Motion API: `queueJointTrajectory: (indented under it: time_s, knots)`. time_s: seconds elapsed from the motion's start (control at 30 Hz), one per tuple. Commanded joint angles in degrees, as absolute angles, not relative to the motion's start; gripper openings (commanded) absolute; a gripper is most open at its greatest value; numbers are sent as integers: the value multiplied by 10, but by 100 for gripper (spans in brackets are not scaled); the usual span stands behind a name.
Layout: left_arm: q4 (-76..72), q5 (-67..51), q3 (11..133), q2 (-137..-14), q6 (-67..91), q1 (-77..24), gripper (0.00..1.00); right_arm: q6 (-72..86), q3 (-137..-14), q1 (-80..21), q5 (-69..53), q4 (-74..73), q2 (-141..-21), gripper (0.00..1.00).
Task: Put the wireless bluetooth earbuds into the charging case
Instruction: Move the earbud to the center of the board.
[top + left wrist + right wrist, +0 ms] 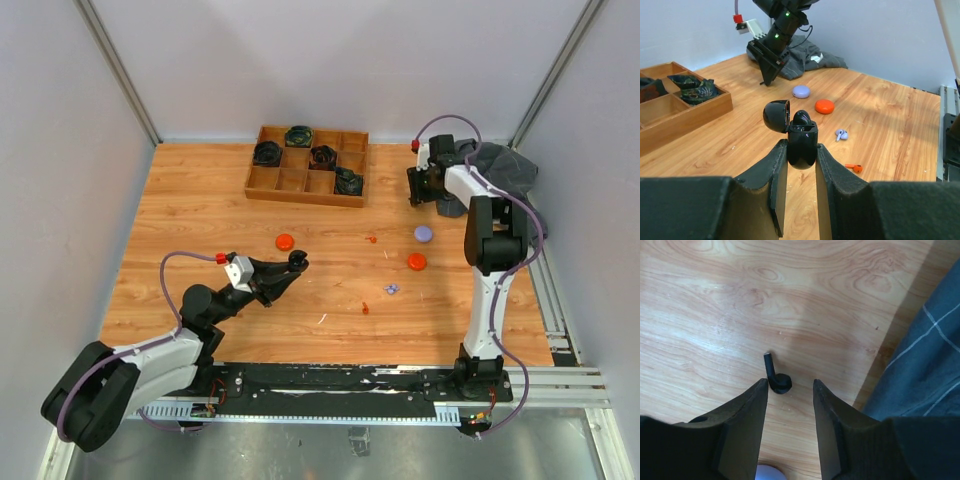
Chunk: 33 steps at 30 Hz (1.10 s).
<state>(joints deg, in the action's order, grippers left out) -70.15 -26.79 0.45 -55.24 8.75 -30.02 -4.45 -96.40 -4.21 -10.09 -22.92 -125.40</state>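
Note:
My left gripper is shut on a black charging case and holds it above the table with its lid open. A black earbud sits in it. In the top view this gripper is left of centre. My right gripper is open and points down at a second black earbud, which lies on the wood just ahead of the left fingertip. In the top view the right gripper is right of centre. A lavender earbud and two orange earbuds lie loose on the table.
A wooden compartment tray with dark items stands at the back. Two orange cases and a lavender case lie on the table. A grey cloth is bunched at the back right, beside the right gripper.

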Motion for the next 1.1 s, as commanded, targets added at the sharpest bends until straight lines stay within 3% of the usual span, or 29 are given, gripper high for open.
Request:
queueJointTrajectory:
  time_s: [0.0, 0.27, 0.57, 1.07]
  knots:
    - [-728, -277, -1, -558, 78, -300, 0, -84, -1002, -34, -108, -275, -1276, 42]
    - [-728, -278, 0, -562, 78, -300, 0, -97, -1029, -34, -121, -299, -1306, 34]
    - [-726, -281, 1, -563, 78, -300, 0, -96, -1017, -37, -135, -304, -1289, 18]
    - [-723, -273, -2, -545, 79, -300, 0, -81, -844, -141, -158, -276, -1103, 17]
